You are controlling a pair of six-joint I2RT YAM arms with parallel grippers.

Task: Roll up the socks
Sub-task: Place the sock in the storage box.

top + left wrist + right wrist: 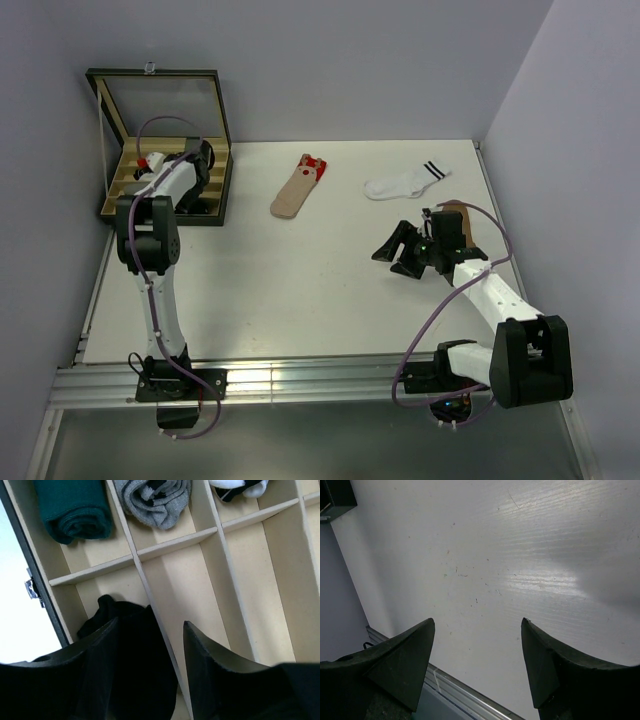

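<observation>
left fingers [95, 655] and right fingers [405, 662] spread (nothing held); black sock [145, 660] lies crumpled

Open divided box [226, 188] — table's [300, 290] far-left corner

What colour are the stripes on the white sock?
Black. The white sock shows best in the top external view.

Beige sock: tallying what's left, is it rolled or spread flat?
Spread flat: the beige sock lies full length on the table, red-patterned cuff at its far end.
</observation>
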